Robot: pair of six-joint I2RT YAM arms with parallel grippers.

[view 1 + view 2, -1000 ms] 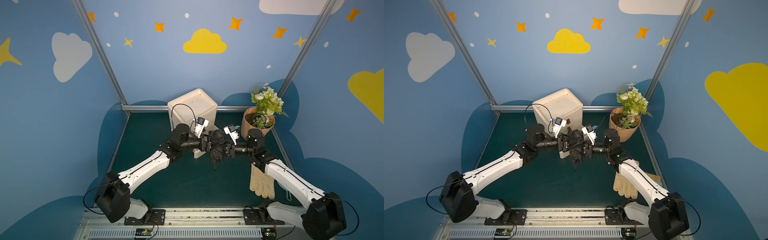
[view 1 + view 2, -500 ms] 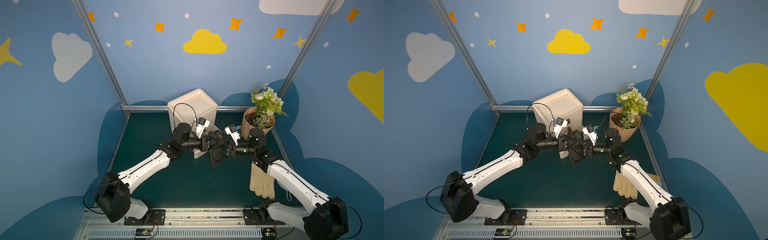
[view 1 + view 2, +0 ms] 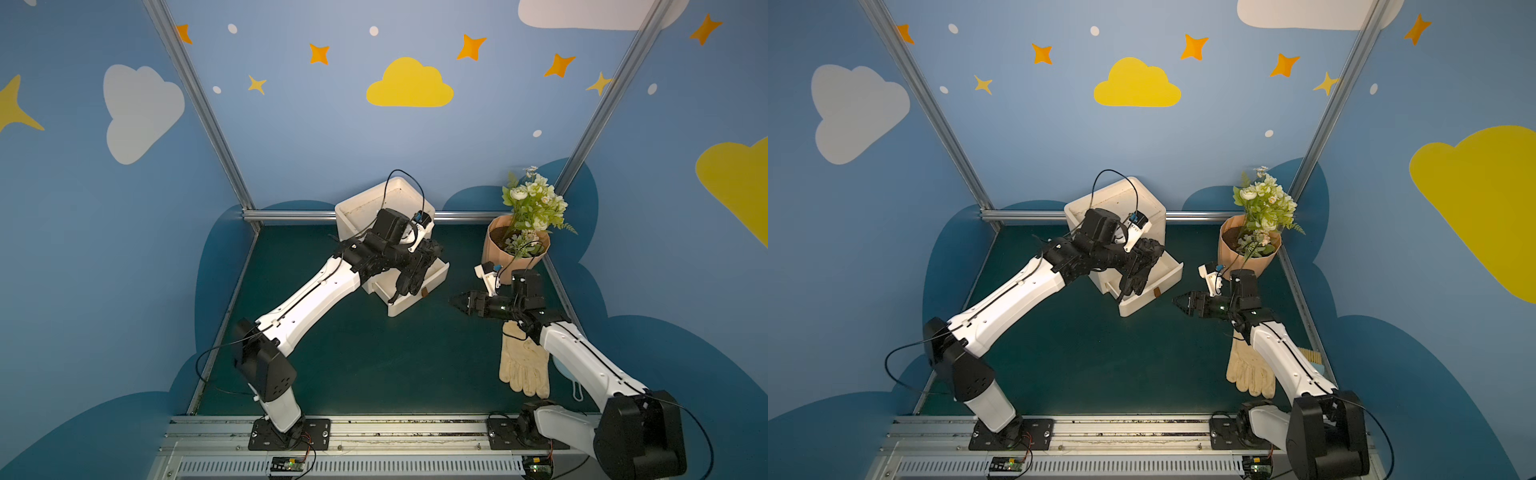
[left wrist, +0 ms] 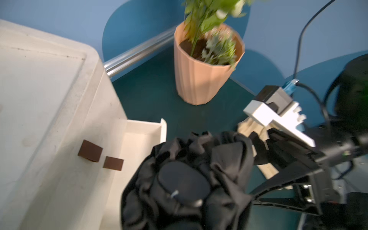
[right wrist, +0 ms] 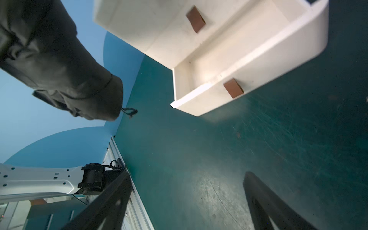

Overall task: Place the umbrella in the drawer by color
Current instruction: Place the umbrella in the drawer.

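Task item: black folded umbrella (image 3: 409, 284), fabric bunched, cord dangling from the lower end. It hung in the air over the open lower drawer (image 3: 419, 305) and was not yet inside.
Left gripper (image 3: 405, 266): jaws clamped on the umbrella's upper part. It was held high, presumably so the hanging end would clear the drawer's front wall on lowering.
Right gripper (image 3: 456, 302): jaws wide apart with nothing between them. It hovered low over the worktop (image 3: 374, 365), between the drawer and the pot, judged to be clear of the left arm's path.
Container 1: white drawer unit (image 3: 386, 199), at the middle of the worktop's far edge, turned corner-on. Upper drawer (image 5: 159, 29) was shut. Lower drawer was pulled out, and the interior that showed was bare.
Markers: brown tabs (image 5: 196, 19), one on each drawer front. Both read brown, so the colour match could not be confirmed.
Container 2: ribbed tan flower pot (image 3: 528, 266), far right corner. It held soil and white-flowered greenery.
Loose item: pale work glove (image 3: 523, 368), flat near the right edge, partly under the right arm.
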